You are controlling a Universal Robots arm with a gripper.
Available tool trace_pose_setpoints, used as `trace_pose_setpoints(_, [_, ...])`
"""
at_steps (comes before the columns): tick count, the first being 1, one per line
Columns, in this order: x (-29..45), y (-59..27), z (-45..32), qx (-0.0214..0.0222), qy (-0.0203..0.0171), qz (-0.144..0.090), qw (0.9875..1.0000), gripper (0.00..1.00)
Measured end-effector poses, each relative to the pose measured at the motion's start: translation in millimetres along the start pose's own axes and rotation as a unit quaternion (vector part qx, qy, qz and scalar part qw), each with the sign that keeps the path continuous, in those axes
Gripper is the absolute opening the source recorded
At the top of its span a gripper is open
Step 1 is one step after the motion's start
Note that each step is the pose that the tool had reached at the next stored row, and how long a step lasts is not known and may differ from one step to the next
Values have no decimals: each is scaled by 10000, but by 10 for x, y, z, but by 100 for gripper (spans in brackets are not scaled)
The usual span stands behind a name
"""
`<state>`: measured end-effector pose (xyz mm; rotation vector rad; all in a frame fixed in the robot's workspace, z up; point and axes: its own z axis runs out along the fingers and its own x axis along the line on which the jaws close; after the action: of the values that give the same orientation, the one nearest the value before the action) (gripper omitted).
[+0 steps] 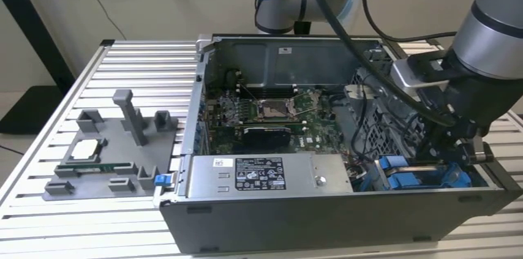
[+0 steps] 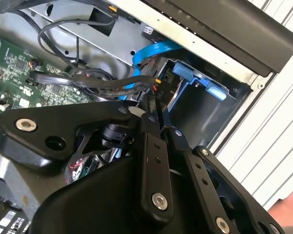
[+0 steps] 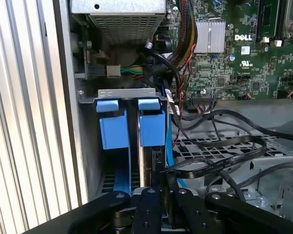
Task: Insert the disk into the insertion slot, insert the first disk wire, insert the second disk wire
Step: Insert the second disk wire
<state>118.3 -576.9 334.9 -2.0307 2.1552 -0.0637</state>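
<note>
**Pincer down at the drive bay, nipped on a wire end**

Exterior view: computer case (image 1: 327, 210) lying open-side up on a slatted table (image 1: 49, 234), so the bays face the arm. Gripper (image 1: 460, 149) lowered into the corner at the exterior view's right, right over the blue-tabbed insertion slot (image 1: 413, 176). Grey power-supply box (image 1: 270, 175) just beside the cage. Fixture tray (image 1: 106, 155) well apart on the exterior view's left.

Second wrist view: gripper (image 2: 155, 105) nearly closed, fingers (image 2: 151, 146) drawn together around what looks like a small dark connector (image 2: 156, 92) at the end of a flat black cable (image 2: 107, 83). Held just beside the blue carrier tab (image 2: 205, 85) in the bay, probably so the plug lines up with the drive's rear edge. Actual contact with the drive not clear.

First wrist view: gripper (image 3: 158, 183) closed to a narrow gap, directly above the disk (image 3: 153, 156), which sits edge-on in the insertion slot (image 3: 129, 95) between two blue tabs (image 3: 113, 127). Disk apparently seated already. Black cables (image 3: 219, 161) looping over the perforated cage alongside.
</note>
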Motion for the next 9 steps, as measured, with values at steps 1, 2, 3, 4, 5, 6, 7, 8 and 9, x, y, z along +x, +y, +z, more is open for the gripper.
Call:
trace_pose_setpoints(1, [0, 0, 3, 0, -4, 0, 10000, 0])
trace_pose_setpoints(2, [0, 0, 4, 0, -6, 1, 10000, 0])
trace_pose_setpoints(3, [0, 1, 4, 0, -7, 1, 10000, 0])
trace_pose_setpoints(4, [0, 1, 4, 0, -6, 1, 10000, 0])
trace_pose_setpoints(5, [0, 1, 5, 0, -6, 1, 10000, 0])
trace_pose_setpoints(6, [-1, 0, 2, 0, -9, 1, 10000, 0])
trace_pose_setpoints(7, [-3, -3, -11, 0, -20, 2, 10000, 100])
trace_pose_setpoints(8, [-7, -11, -58, 0, -19, 1, 10000, 100])
trace_pose_setpoints(9, [-12, -19, -108, 0, -9, 0, 10000, 100])
